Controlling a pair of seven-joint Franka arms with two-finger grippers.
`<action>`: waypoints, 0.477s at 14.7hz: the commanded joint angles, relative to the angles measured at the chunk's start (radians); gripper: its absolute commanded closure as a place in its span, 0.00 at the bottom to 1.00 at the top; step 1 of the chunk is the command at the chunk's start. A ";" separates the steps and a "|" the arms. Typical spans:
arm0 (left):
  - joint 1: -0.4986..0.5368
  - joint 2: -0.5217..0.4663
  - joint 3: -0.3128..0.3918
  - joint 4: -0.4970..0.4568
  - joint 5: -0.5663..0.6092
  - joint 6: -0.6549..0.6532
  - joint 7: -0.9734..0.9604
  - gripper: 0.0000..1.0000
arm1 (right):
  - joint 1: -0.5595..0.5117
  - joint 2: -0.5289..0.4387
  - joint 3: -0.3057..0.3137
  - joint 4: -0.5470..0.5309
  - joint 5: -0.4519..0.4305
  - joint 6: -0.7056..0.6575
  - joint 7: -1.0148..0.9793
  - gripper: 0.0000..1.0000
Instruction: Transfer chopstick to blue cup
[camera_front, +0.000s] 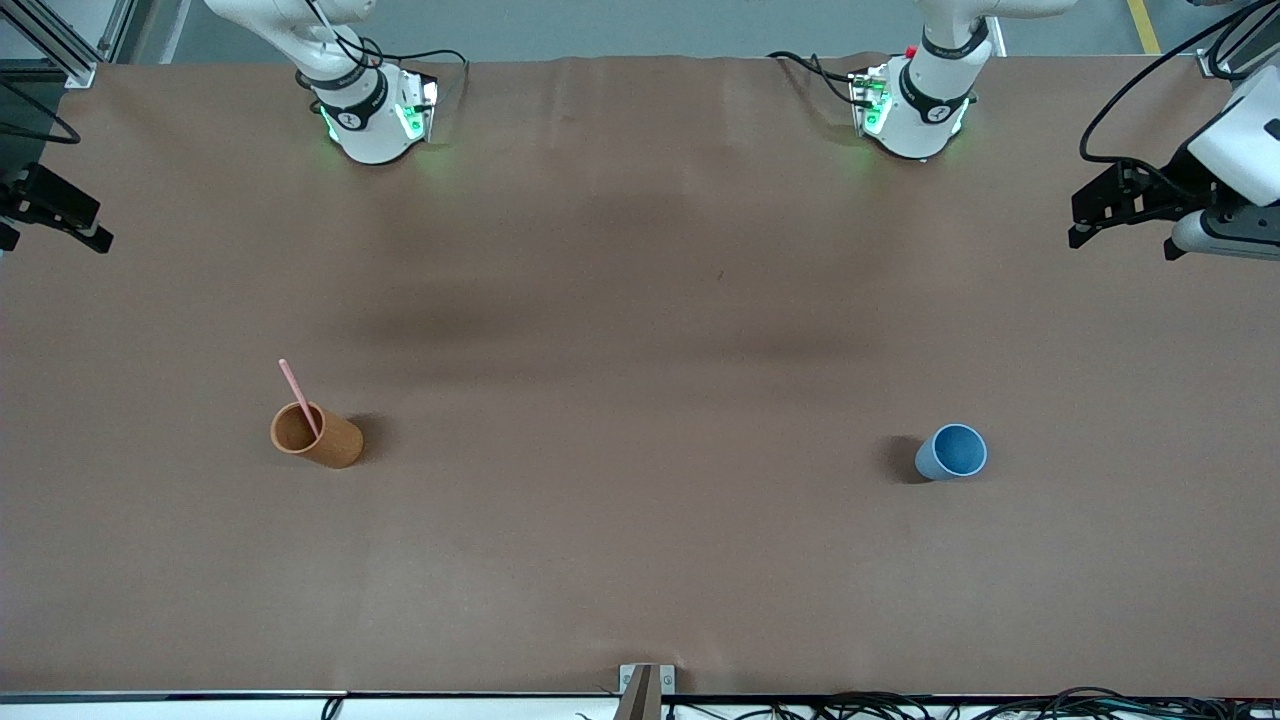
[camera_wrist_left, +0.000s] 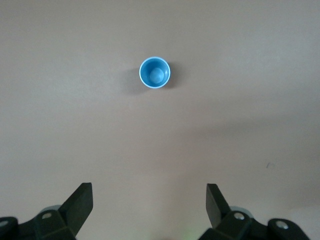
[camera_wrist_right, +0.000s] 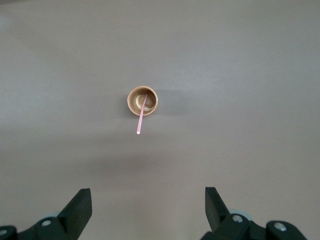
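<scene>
The pale-pink chopstick (camera_front: 298, 395) (camera_wrist_right: 142, 117) stands leaning in an orange-brown cup (camera_front: 320, 437) (camera_wrist_right: 142, 100) toward the right arm's end of the table, its upper end sticking out over the rim. The blue cup (camera_front: 952, 452) (camera_wrist_left: 154, 73) stands upright and empty toward the left arm's end. My left gripper (camera_front: 1110, 215) (camera_wrist_left: 149, 192) hangs high over that end of the table, open, nothing between its fingers. My right gripper (camera_front: 60, 225) (camera_wrist_right: 148, 196) hangs high over the other end, open and empty too.
Brown cloth (camera_front: 640, 330) covers the whole table. The two arm bases (camera_front: 370, 110) (camera_front: 915, 105) stand along the edge farthest from the front camera. A metal bracket (camera_front: 647, 690) and loose cables (camera_front: 950, 705) lie at the nearest edge.
</scene>
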 joint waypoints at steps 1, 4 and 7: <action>0.022 0.136 0.006 -0.013 -0.002 0.085 0.044 0.00 | -0.013 0.001 0.011 0.003 -0.001 0.002 -0.002 0.00; 0.043 0.320 0.006 -0.013 -0.005 0.290 0.051 0.00 | -0.013 0.001 0.011 0.004 -0.003 0.007 -0.002 0.00; 0.049 0.432 0.005 -0.022 -0.005 0.412 0.056 0.00 | -0.010 0.001 0.011 -0.034 -0.001 0.063 -0.003 0.02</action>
